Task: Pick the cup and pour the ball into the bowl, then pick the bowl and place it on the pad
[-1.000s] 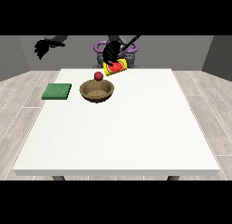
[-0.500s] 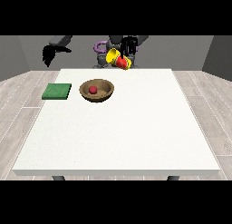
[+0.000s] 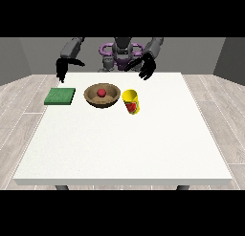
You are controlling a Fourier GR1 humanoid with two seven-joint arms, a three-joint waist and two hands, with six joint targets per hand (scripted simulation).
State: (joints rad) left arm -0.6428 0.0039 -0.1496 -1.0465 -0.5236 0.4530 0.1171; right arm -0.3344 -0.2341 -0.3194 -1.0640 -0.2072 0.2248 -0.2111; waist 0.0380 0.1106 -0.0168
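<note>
The red ball (image 3: 101, 92) sits inside the brown wooden bowl (image 3: 102, 99), right in the middle of it. The bowl stands on the white table (image 3: 124, 144), toward the far side and a little left of centre. Just beside it on the right is the yellow cup (image 3: 130, 101), tilted with its open mouth turned up and a little to the left and a red mark showing on its near wall. Whether cup and bowl actually touch is hard to tell; they are very close. No hand is on the cup.

Left of the bowl, with a small gap between them, lies the flat green pad (image 3: 60, 96), near the table's left edge. The bowl is on the bare table, not on the pad.

The hand at the view's right (image 3: 147, 67) hangs above the far edge of the table, beyond the cup and apart from it, fingers spread and pointing downward, holding nothing. The hand at the view's left (image 3: 62, 69) hovers past the far left corner, above and beyond the pad, fingers hanging down relaxed with the thumb sticking out to the side, also holding nothing. Both arms come in from grey shoulders on either side of the robot's torso (image 3: 121, 55), which shows purple rings at chest height
</note>
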